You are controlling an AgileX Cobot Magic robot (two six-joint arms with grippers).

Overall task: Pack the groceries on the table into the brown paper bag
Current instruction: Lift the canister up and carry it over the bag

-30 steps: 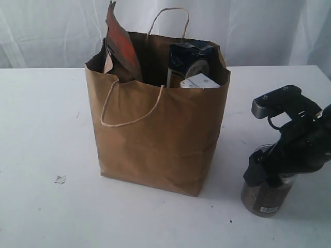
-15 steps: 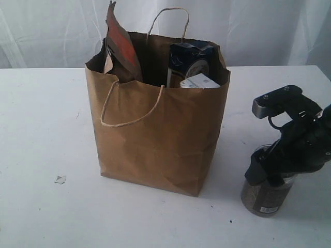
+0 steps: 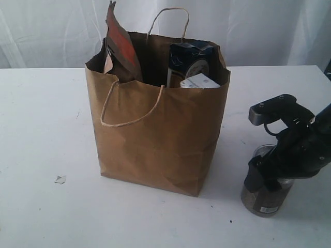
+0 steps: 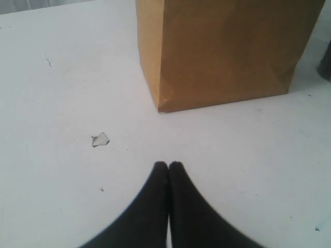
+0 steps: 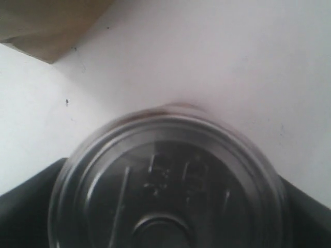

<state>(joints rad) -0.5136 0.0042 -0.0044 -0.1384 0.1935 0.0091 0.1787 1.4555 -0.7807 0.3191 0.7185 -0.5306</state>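
Right gripper (image 3: 269, 175): set down over the can (image 3: 264, 199), jaws wide apart, one on each side of the lid. The right wrist view shows the pull-tab top directly beneath the gripper and a dark finger (image 5: 20, 212) at each flank. Whether the pads touch the wall cannot be told. The can stands upright on the table (image 3: 46, 119), not lifted. Judgement: the top-down straddle is chosen so that closing takes the round body across its width, below the lid.

Left gripper (image 4: 168, 166): fingertips pressed together, nothing between them, well above bare table. A paper scrap (image 4: 100, 139) lies just ahead of it and the bag corner is beyond. It is not engaged in the work.

Bag (image 3: 160, 134): upright, mouth open, well apart from the right gripper on the side toward the left arm. Inside, a pouch (image 3: 121, 49) leans at the far side from the gripper; a blue packet (image 3: 191, 59) and a carton (image 3: 199, 81) sit at the near side, topping the rim.

Clearances, as judgement: open table lies between can and bag, so the sideways carry is unobstructed. The can must rise above the rim and the near-side carton. The free room in the mouth is the middle gap between pouch and packet. The front handle loop hangs outside, clear of the mouth; the rear loop stands up behind it.
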